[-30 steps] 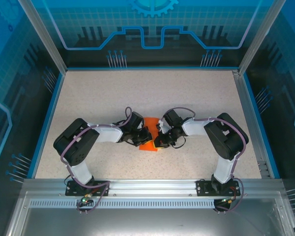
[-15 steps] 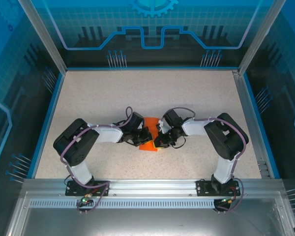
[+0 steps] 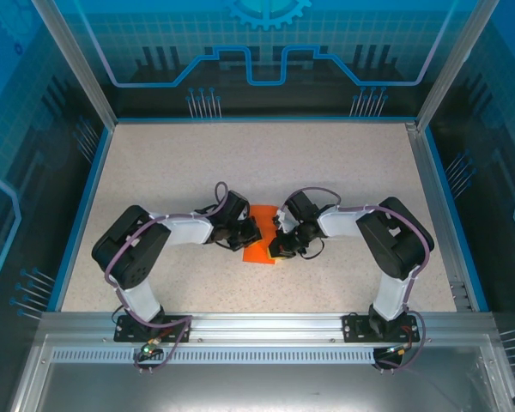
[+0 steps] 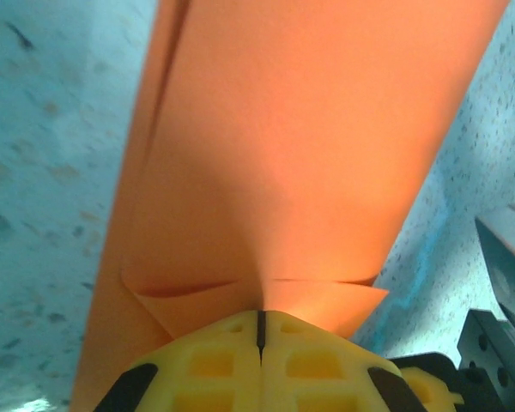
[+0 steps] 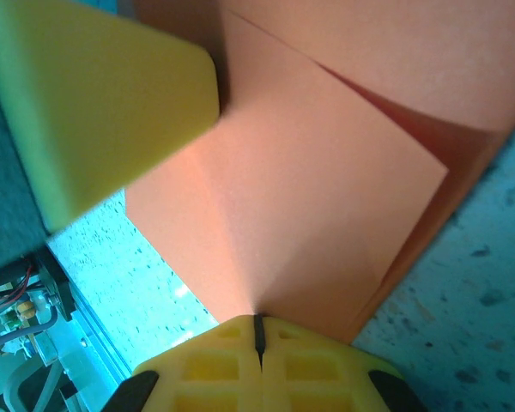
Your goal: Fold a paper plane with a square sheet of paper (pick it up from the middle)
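The square sheet of paper [image 3: 259,251] is bright orange and folded into a smaller creased shape. It lies flat on the speckled table between the two arms. My left gripper [image 3: 250,233] is shut, and its yellow tips [image 4: 259,314] rest on the paper [image 4: 283,154] just past two folded-in corner flaps. On the paper's right side my right gripper [image 3: 277,244] is shut too, its tips [image 5: 258,320] touching the orange surface [image 5: 309,197]. The left gripper's yellow finger [image 5: 112,103] presses on the paper at the upper left of the right wrist view. No paper plane shape can be made out.
The speckled table [image 3: 154,172] is ringed by a blue rim and blue-lit walls [image 3: 266,69]. A metal rail [image 3: 266,326] with both arm bases runs along the near edge. Bare tabletop [image 4: 43,172] lies on either side of the paper.
The left gripper has slid a little to the left across the paper, uncovering more orange between the two grippers. The right gripper has stayed in place.
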